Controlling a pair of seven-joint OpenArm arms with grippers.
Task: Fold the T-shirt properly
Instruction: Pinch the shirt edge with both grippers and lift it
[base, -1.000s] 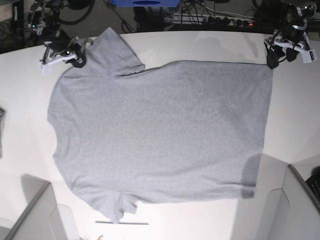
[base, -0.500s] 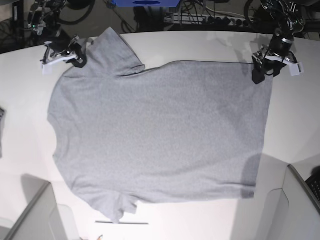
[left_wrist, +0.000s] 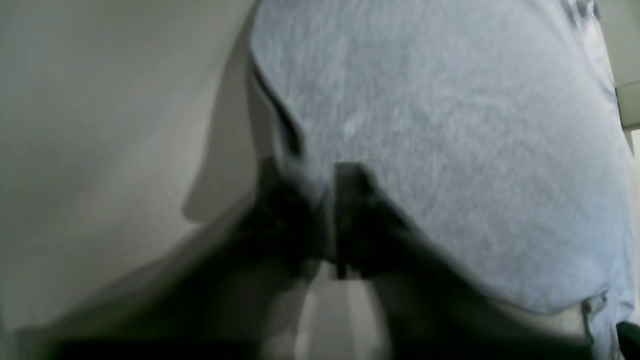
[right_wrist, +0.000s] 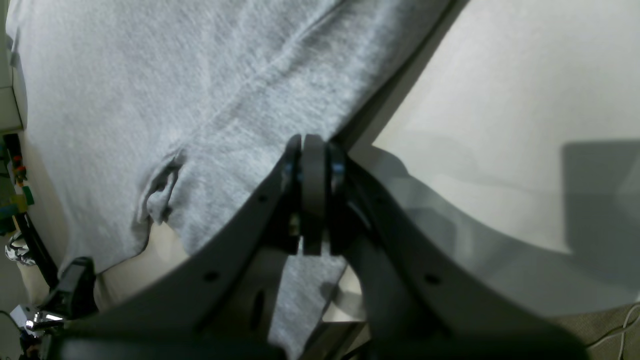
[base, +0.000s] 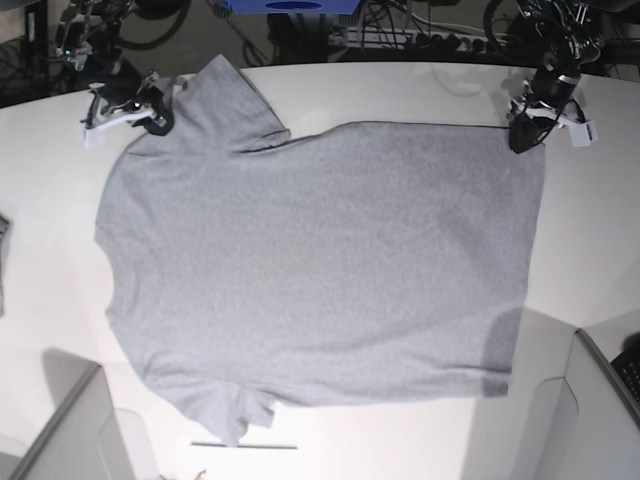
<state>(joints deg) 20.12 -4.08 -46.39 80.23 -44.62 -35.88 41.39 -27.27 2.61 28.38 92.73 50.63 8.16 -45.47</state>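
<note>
The heather-grey T-shirt (base: 320, 260) lies spread flat on the white table (base: 400, 90), plain side up, with its neck end to the left and its hem to the right. My right gripper (base: 155, 122) is at the far shoulder beside the far sleeve. In the right wrist view (right_wrist: 312, 145) it is shut on the shirt's edge (right_wrist: 175, 75). My left gripper (base: 520, 140) is at the far hem corner. In the blurred left wrist view (left_wrist: 327, 185) its dark fingers (left_wrist: 295, 210) stand close together on the cloth's edge (left_wrist: 450, 125), which looks slightly raised.
Grey angled panels stand at the near left (base: 70, 430) and near right (base: 600, 410) corners. Cables and a power strip (base: 420, 40) run behind the table's far edge, next to a blue box (base: 290, 8). A thin dark line (base: 245, 445) lies near the front edge.
My left gripper has moved from just off the far hem corner leftward onto it and closed on the cloth. The right gripper and the shirt have not moved.
</note>
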